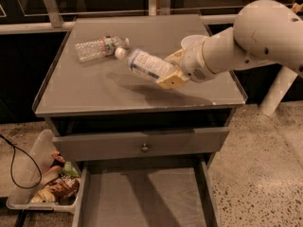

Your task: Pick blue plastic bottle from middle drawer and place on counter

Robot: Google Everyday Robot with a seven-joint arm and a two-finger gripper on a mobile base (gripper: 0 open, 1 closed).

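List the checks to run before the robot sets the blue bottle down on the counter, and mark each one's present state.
1. The gripper, above the counter's right half, is shut on the blue bottle: ok.
2. The blue bottle is over the counter, not the drawer: ok.
3. The blue bottle is upright: not ok, it is tilted, cap to the left.
4. The counter under it is bare: ok.
5. The cap is apart from the water bottle: cannot tell, they are close in this view.
6. The drawer floor is bare: ok.
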